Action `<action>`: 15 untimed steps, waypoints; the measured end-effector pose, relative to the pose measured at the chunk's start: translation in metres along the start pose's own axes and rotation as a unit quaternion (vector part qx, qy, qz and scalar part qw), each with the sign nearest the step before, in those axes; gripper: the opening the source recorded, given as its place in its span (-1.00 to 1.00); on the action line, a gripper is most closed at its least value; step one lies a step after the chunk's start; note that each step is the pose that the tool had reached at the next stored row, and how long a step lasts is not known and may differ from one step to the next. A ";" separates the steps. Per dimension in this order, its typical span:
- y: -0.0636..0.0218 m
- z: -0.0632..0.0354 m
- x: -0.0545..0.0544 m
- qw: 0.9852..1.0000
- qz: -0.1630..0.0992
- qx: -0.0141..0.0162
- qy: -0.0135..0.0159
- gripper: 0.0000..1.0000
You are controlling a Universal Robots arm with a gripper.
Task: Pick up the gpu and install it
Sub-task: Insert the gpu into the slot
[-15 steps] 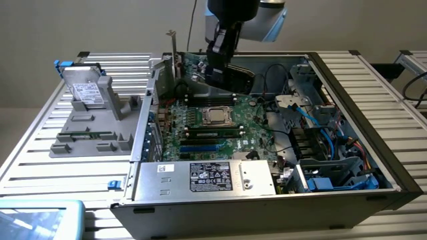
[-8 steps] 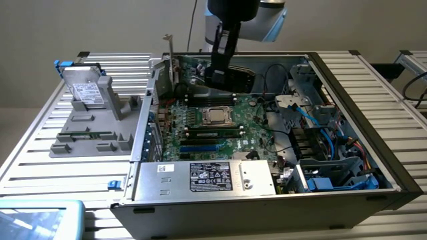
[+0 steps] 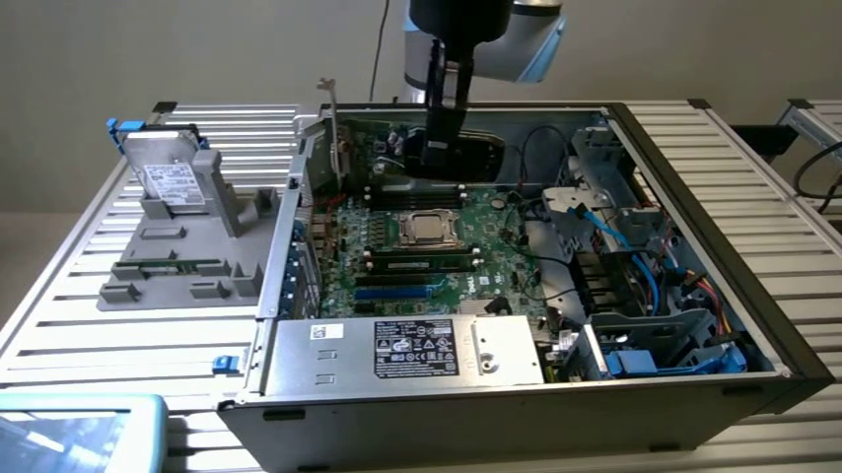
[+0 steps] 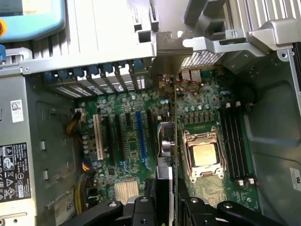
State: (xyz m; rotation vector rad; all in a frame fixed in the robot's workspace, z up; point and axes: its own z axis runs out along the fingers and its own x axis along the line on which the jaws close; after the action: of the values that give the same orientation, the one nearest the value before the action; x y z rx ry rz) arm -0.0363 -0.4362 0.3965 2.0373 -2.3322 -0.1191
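One gripper (image 3: 441, 156), jaws pressed together on the gpu (image 3: 480, 158). From the wrist camera we see the black fingers (image 4: 141, 209) on either side of the card, pinching it by its upper edge. The card stands on edge, upright, inside the open pc case (image 3: 790, 340), with the arm vertical above it. It has a black cooler (image 4: 165, 141) on one face, and its silver end bracket (image 3: 330, 103) faces the case's rear wall on the exterior view's left, tip showing above the rim. From the wrist camera we see the card edge-on, lined up over the motherboard (image 3: 494, 286) between the blue expansion slot (image 4: 139, 136) and the cpu socket (image 3: 428, 229), parallel to the slots. In the exterior view it sits high in the case. Its lower edge does not reach a slot yet. The bracket end is near the row of rear slot covers (image 4: 94, 75) with blue tabs. Memory slots (image 4: 235, 141) run along the socket's other side. The grey power supply (image 3: 315, 360) with its black label sits in the case corner nearest the exterior camera, and the drive cage (image 3: 658, 335) is on the exterior view's right. The case sits on a slatted metal table (image 3: 750, 168). Well apart from the card, outside the case on the exterior view's left, a hard drive (image 3: 169, 177) leans upright in a grey holder (image 3: 184, 256). A device with a light-blue frame (image 3: 79, 424) lies at the table's near corner.
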 end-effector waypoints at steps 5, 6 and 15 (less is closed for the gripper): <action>0.0000 0.0001 0.000 0.999 -0.032 0.005 0.012 -0.44; 0.0000 0.0001 0.000 0.999 -0.036 0.007 0.016 -0.44; -0.0001 0.0005 0.000 0.998 -0.056 0.015 0.039 -0.44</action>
State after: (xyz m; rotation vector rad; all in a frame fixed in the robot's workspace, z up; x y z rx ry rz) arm -0.0362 -0.4362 0.3960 2.1442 -2.1890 -0.0088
